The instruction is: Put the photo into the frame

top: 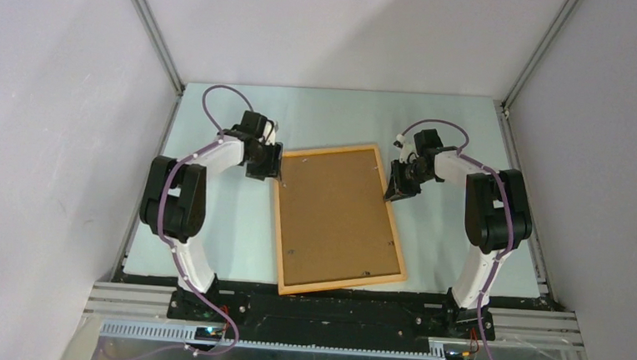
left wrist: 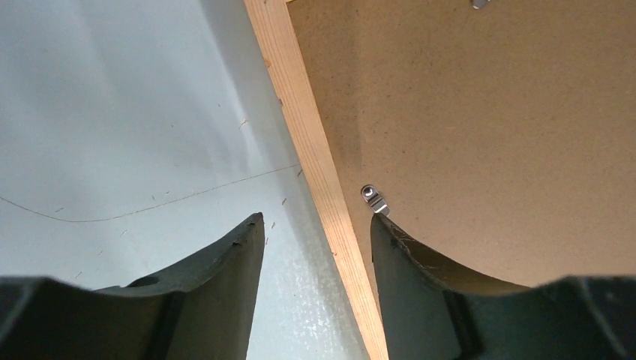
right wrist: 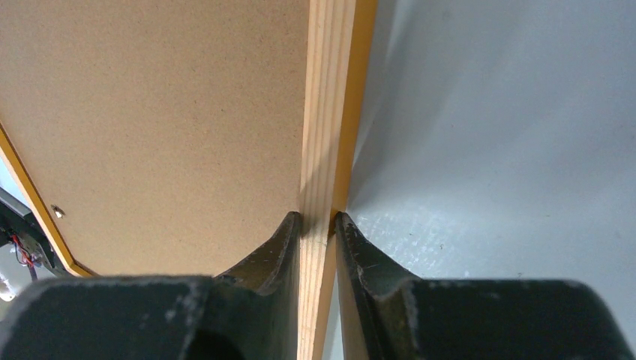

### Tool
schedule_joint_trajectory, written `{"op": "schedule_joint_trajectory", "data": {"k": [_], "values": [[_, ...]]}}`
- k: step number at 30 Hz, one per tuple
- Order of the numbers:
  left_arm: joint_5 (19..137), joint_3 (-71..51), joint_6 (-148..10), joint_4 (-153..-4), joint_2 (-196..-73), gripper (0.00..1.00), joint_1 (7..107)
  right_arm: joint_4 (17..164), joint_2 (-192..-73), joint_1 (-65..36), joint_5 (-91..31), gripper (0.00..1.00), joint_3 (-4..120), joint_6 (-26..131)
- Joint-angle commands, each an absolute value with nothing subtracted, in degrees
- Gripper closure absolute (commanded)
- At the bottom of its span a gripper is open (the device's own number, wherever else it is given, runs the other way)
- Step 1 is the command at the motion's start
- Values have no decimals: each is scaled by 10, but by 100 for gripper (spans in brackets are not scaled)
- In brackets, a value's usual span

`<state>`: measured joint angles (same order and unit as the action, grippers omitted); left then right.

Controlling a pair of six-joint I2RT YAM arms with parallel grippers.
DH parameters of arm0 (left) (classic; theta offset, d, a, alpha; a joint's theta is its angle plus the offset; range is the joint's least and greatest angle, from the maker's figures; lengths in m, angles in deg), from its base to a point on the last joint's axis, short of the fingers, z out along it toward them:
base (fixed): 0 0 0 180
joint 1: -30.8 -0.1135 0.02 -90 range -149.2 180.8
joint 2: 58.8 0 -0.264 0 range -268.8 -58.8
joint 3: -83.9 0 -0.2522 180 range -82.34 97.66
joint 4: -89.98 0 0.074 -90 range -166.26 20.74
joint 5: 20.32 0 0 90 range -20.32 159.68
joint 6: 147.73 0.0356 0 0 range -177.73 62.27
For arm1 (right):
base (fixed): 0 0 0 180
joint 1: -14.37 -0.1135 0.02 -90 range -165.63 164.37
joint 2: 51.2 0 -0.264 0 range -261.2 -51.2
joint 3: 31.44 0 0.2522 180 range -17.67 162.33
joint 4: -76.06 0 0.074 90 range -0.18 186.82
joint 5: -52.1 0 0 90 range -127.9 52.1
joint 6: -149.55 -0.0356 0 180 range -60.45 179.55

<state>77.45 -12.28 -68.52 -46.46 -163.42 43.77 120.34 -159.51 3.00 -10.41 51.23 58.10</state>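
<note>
There is one frame point(top: 278, 228), with one rail between the fingers of the right claw point(right wrist: 317, 217) and the opposite rail under the left claw point(left wrist: 315, 225), making two claws. One board point(top: 334, 214) fills it. Several clips point(left wrist: 373, 199) show, with one just beside the left claw, one farther ahead. There is one worktop point(top: 237, 225).

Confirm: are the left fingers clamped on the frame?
No, the left fingers stand apart astride the frame rail, with table showing between them.
</note>
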Motion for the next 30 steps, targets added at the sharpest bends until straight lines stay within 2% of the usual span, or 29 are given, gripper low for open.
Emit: {"op": "schedule_joint_trajectory", "data": {"k": [1,10,24,30], "values": [[793,-126,-671,-469,-1603,41,436,1216,-1586,34,-89,95,511,592],[818,-118,-680,-470,-1627,39,454,1216,-1586,34,-91,95,511,593],[763,-102,-684,-470,-1671,40,473,1217,-1589,34,-87,95,511,594],[759,-104,-682,-470,-1671,49,474,1218,-1590,35,-85,95,511,594]]}}
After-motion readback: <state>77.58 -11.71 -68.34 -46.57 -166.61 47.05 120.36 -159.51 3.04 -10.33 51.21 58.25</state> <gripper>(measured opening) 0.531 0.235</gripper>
